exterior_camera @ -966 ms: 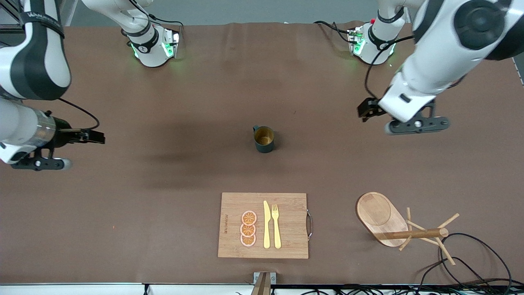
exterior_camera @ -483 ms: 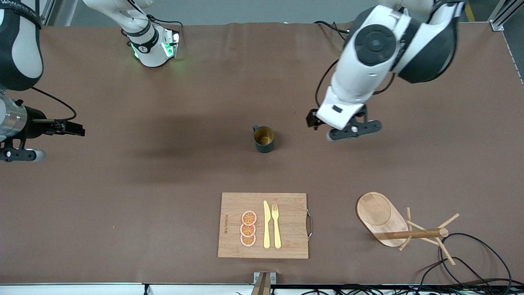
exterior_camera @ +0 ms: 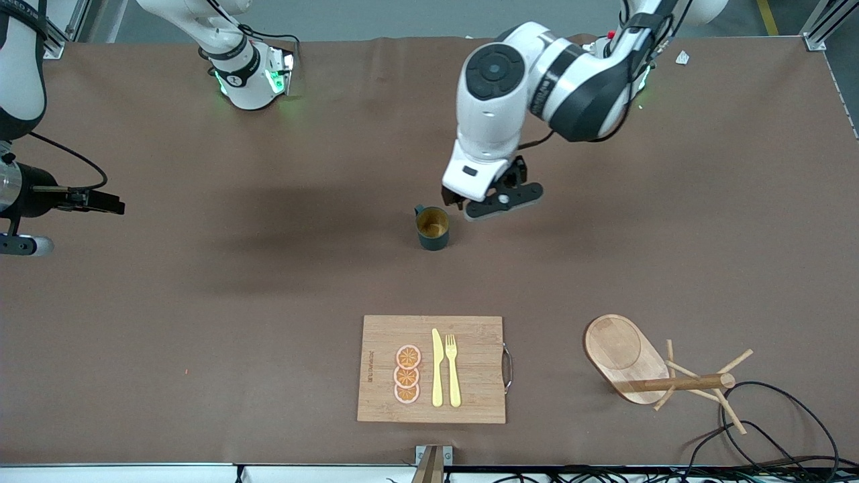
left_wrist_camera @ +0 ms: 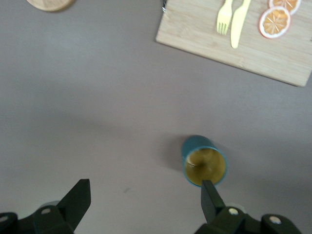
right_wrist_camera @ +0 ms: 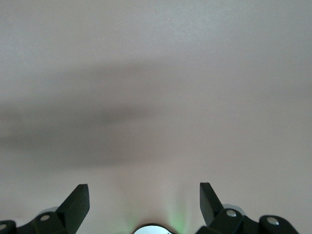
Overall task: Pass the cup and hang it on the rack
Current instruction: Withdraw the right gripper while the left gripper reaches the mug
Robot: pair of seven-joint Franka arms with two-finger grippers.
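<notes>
Right gripper (exterior_camera: 100, 201), black two-finger unit on the white arm, is up in the air over bare brown table cloth (exterior_camera: 268, 282) at the right arm's end; arm slowly draws back. Right wrist view: both fingers (right_wrist_camera: 78, 200) spread wide, nothing betw. them, only cloth below. Jaws released.

Centre of table: small dark teal-green cylindrical cup (exterior_camera: 433, 228) w/ mustard-yellow inside stands upright on the cloth, mouth up, small handle turned toward the right arm's base. Not held, not touched. Same cup in left wrist view (left_wrist_camera: 204, 161), standing free just beside one finger's tip, apart from it.

Nearer the front camera than the cup: rectangular bamboo cutting board (exterior_camera: 470, 402) w/ metal handle on the side toward the left arm's end. On it: three orange slices (exterior_camera: 407, 374) in a row, yellow knife (exterior_camera: 437, 367), yellow fork (exterior_camera: 453, 369), lying side by side.

Left gripper (exterior_camera: 493, 198), black, hangs over the cloth just beside the cup, toward the left arm's end. Left wrist view: fingers (left_wrist_camera: 78, 200) set wide apart, empty. Jaws released.

Light wooden mug rack (exterior_camera: 644, 365) w/ oval dished base, round post and thin angled pegs stands near the front edge toward the left arm's end, well apart from cup. No cup on pegs. Black cables (exterior_camera: 772, 416) loop beside it.
</notes>
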